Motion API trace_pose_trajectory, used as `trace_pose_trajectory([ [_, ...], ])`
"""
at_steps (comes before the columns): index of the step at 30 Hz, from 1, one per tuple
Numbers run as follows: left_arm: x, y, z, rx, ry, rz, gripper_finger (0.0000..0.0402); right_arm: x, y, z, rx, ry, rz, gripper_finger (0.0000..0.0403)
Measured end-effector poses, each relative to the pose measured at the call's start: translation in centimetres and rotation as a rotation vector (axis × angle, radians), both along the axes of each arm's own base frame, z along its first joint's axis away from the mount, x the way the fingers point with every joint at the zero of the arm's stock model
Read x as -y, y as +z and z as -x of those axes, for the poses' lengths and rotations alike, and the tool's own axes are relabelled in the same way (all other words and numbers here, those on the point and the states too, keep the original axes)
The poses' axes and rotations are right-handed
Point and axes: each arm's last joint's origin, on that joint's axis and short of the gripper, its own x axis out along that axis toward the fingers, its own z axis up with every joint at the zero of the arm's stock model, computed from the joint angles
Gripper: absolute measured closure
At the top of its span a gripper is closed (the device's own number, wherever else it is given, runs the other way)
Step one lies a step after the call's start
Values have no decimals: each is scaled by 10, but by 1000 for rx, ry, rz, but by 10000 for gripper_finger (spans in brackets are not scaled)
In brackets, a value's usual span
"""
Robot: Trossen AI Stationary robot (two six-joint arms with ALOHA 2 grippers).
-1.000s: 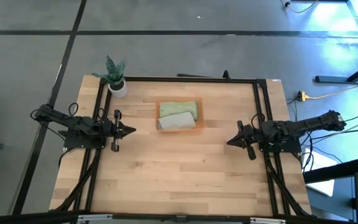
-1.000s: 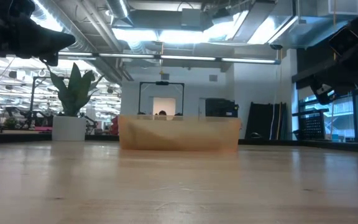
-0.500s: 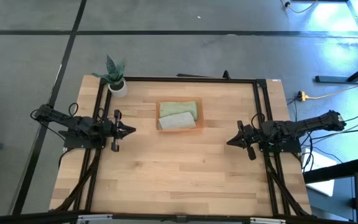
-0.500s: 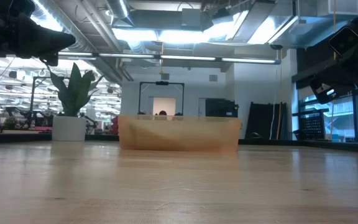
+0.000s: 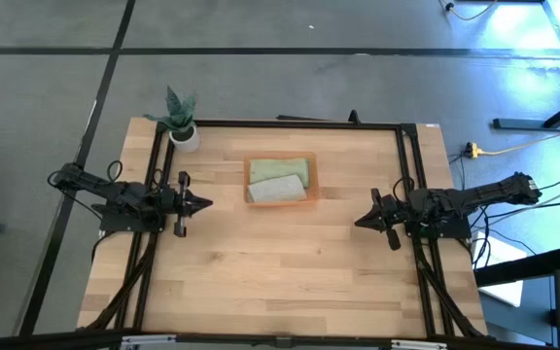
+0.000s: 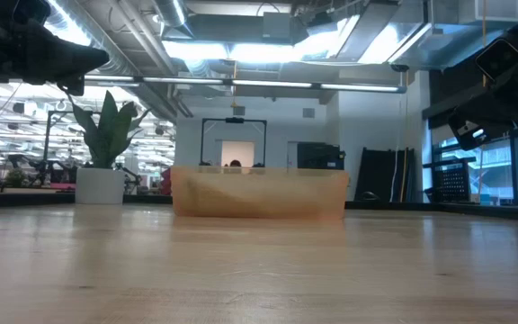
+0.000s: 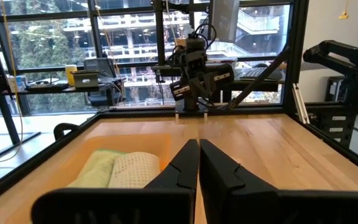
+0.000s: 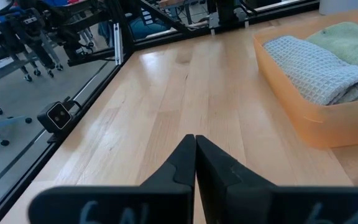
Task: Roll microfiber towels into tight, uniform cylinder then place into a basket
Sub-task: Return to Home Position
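Note:
The orange basket (image 5: 309, 182) stands on the table's far middle. In it lie two rolled towels: a light green one (image 5: 280, 168) on the far side and a grey-white one (image 5: 278, 191) on the near side. They also show in the right wrist view, grey-white (image 8: 319, 67) and green (image 8: 350, 38), and in the left wrist view (image 7: 129, 169). My left gripper (image 5: 208, 204) is shut and empty above the table's left side. My right gripper (image 5: 358, 222) is shut and empty above the right side. Both are clear of the basket.
A small plant in a white pot (image 5: 183, 134) stands at the table's far left corner. A black frame (image 5: 299, 123) runs along the table's edges. Bare wood (image 5: 280, 272) lies between the arms and toward the near edge.

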Motion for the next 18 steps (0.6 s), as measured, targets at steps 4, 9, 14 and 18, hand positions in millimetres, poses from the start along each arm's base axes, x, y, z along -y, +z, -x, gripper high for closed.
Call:
trace_pose_trajectory([
  [4, 0, 0, 0, 0, 0, 0, 390, 0, 0, 0, 0, 0, 0, 389],
  [9, 0, 0, 0, 0, 0, 0, 384, 0, 0, 0, 0, 0, 0, 389],
  [14, 0, 0, 0, 0, 0, 0, 384, 0, 0, 0, 0, 0, 0, 389],
  [18, 0, 0, 0, 0, 0, 0, 390, 0, 0, 0, 0, 0, -1, 389],
])
